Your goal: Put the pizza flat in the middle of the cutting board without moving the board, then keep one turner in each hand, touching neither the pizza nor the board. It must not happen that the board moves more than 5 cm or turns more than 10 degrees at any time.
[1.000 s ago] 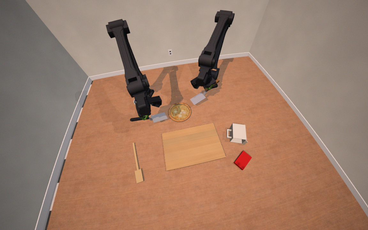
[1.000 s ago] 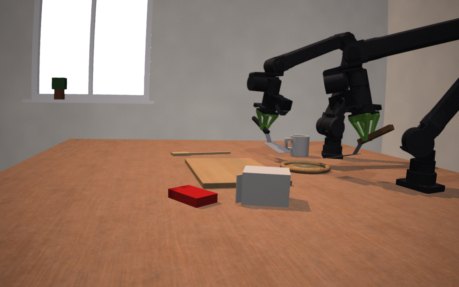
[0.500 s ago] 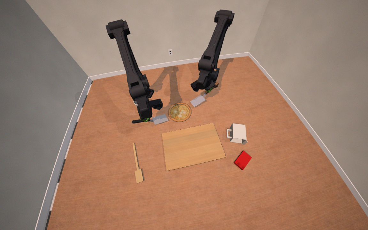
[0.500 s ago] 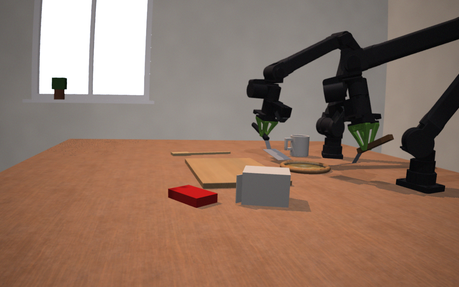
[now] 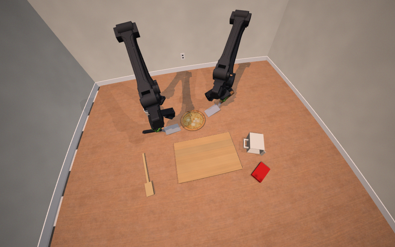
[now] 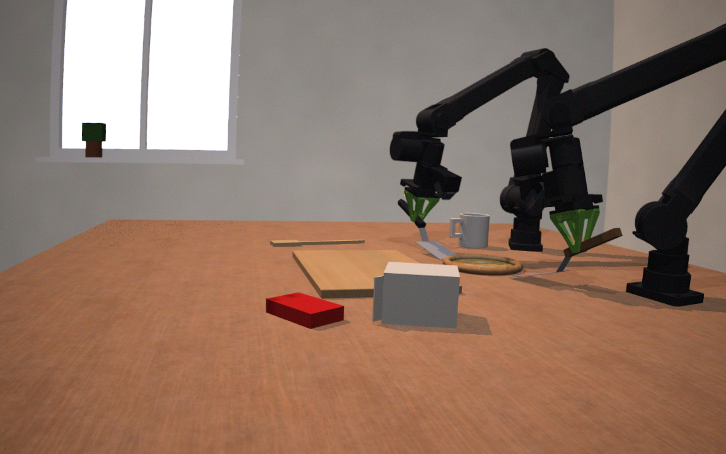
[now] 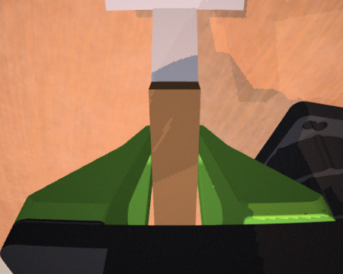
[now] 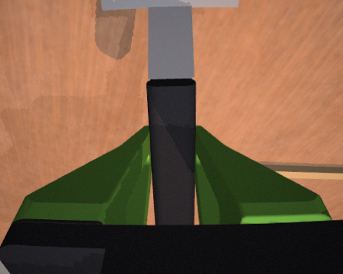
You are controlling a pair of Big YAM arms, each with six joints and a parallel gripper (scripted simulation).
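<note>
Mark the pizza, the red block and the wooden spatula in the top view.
Pizza (image 5: pixel 193 120): top view, middle of its topping.
Red block (image 5: pixel 260 172): top view, upper face.
Wooden spatula (image 5: pixel 149 188): top view, blade.

The left arm (image 5: pixel 229 50) (image 6: pixel 658 70) and right arm (image 5: pixel 137 66) (image 6: pixel 489 87) reach in from the counter's back edge, elbows bent. The left gripper (image 5: pixel 224 99) (image 6: pixel 575 249) (image 7: pixel 174 136), nearer that edge, and the right gripper (image 5: pixel 157 129) (image 6: pixel 420 222) (image 8: pixel 172 137) point down, each clamped with a narrow gap.
</note>
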